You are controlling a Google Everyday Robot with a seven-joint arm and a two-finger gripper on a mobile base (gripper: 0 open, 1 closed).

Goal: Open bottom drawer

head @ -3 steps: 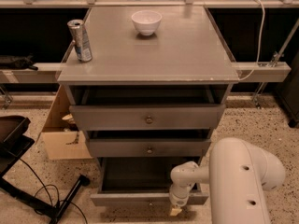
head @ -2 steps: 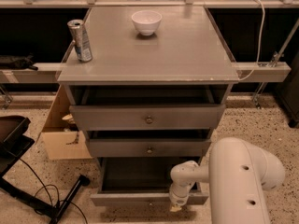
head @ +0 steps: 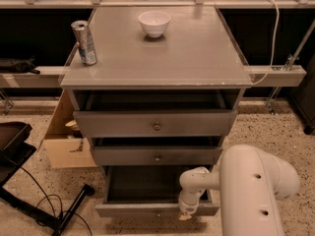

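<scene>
Speckled floor (head: 275, 132) lay under a grey table (head: 187, 53) with three drawers. Soda can (head: 84, 42) stood upright at the top's 10 o'clock edge, white bowl (head: 154, 23) near 12 o'clock, the two well apart. Top drawer (head: 155, 123) and middle drawer (head: 156, 156) sat slightly ajar. Bottom drawer (head: 142, 209), at 6 o'clock of the table, stood out farthest with its dark inside showing. Hand (head: 186, 213) pointed down at that drawer's front edge, toward its 3 o'clock end. Hand was closed; couldn't tell whether it was holding anything. White arm (head: 256, 191) filled the 5 o'clock corner. Cardboard box (head: 64, 146) sat at 9 o'clock.
</scene>
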